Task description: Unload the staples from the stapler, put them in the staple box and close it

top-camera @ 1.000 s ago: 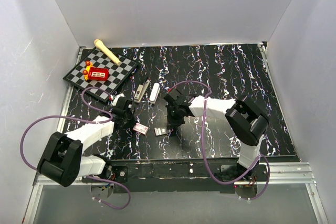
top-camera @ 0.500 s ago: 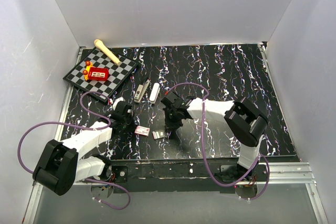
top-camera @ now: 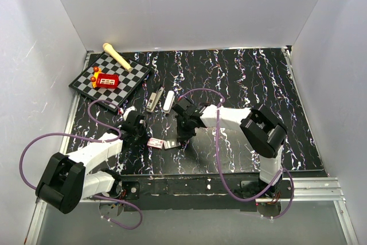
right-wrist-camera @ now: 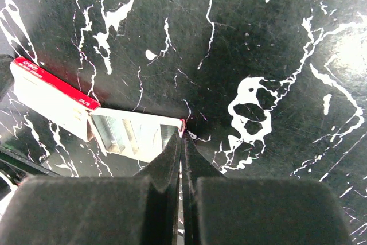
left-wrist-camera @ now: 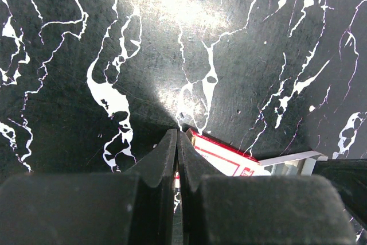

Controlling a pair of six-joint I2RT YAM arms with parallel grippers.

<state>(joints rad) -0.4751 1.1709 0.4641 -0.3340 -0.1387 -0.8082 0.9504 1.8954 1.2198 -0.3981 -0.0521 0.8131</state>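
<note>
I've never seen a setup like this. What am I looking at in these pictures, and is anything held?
A left arm and a right arm, both robotic, are bolted to a black table. One picture looks down from above. The other two come from a camera on each wrist, close to the table. On the table lie a stapler, a white stick, a chessboard with a red toy, and a red-and-white box beside a silvery tray. The left gripper and right gripper are shut, tips by box and tray, holding their edges.
</note>
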